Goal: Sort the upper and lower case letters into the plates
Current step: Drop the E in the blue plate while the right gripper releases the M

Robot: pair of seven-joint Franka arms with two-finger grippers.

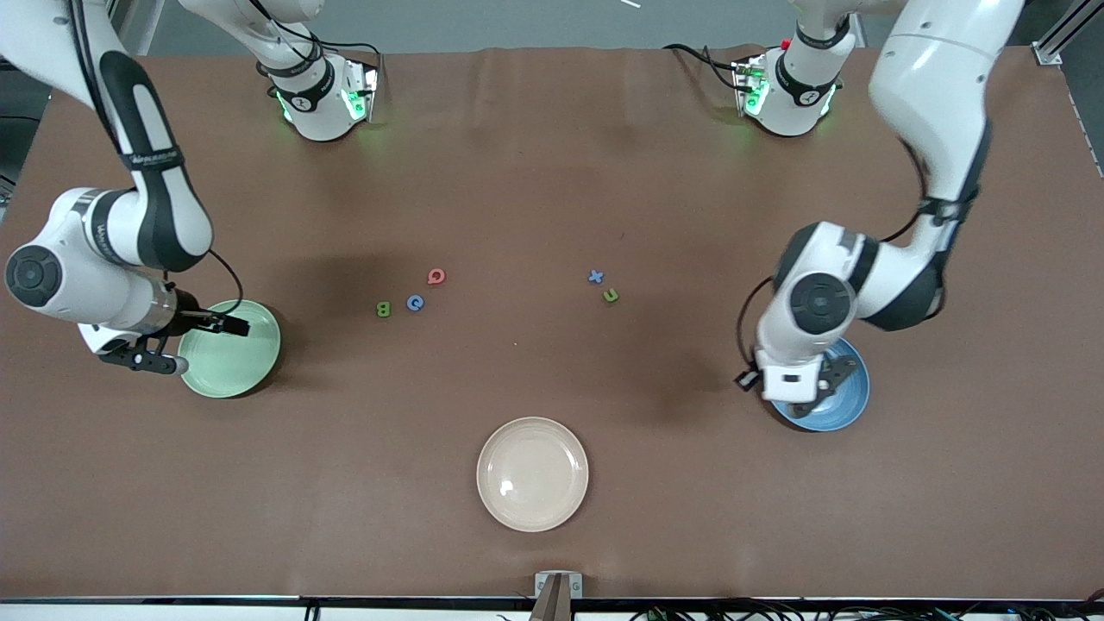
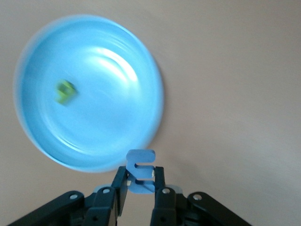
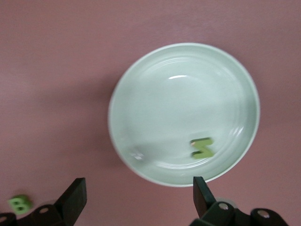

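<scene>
- Nearest the front camera sits the beige plate, bare, and it isn't one of the sorting plates anyway.
- Over at the left arm's end, the left gripper is clamped on a blue letter, looks like an E, held just off the rim of the blue plate. A small green letter already lies in that plate, too blurred to read.
- At the right arm's end, the right gripper hangs over the green plate with its fingers wide apart and nothing in them. A green letter, an M or W shape, lies inside the plate.
- Loose letters in the middle of the table: a green B, a blue C-like one, a red Q-like one, then a blue cross shape and a green n-like one toward the left arm's end.
- Step in hand looks like dropping the blue letter. Best bet: carry it in over the plate's middle before letting go, since released right at the rim it could tip out onto the table.
- Hard to see: from the front, the left arm's wrist covers much of the blue plate and the held letter entirely. The right arm's wrist hides part of the green plate and the letter in it.
</scene>
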